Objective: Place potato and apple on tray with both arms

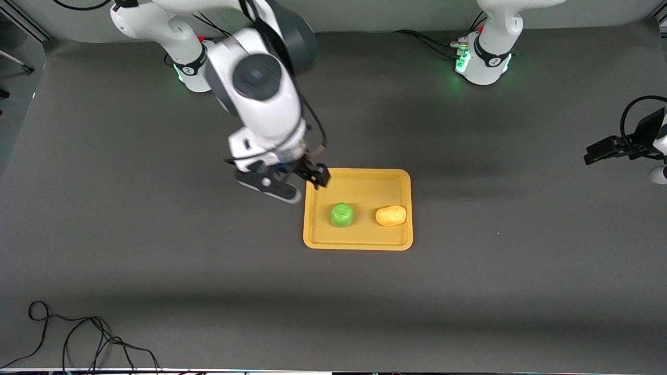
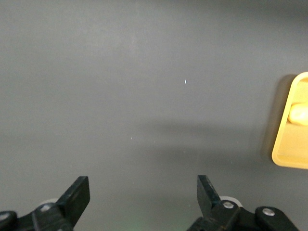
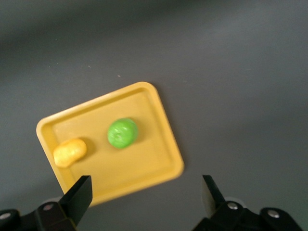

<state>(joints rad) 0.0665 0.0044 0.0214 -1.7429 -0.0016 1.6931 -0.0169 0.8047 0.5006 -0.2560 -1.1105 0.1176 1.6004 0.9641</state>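
Tray: flat orange-yellow plastic tray (image 1: 357,240) on dark bench (image 1: 156,250).
Fruit: round green apple (image 1: 342,214), oblong yellow-tan potato (image 1: 391,215) on tray, beside each other.
Right gripper (image 1: 312,177): fingers apart, empty, over tray's corner, above apple.
Left gripper (image 2: 143,197): fingers apart, empty, over bare bench, well apart from tray.

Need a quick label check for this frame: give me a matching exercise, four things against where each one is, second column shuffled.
Things:
1. apple
2. potato
3. right pincer
4. left pincer

Places:
A. open, over bare table at the left arm's end
B. on the tray, toward the right arm's end
C. open, over the tray's corner
D. on the tray, toward the left arm's end

Pairs: 1-B, 2-D, 3-C, 4-A
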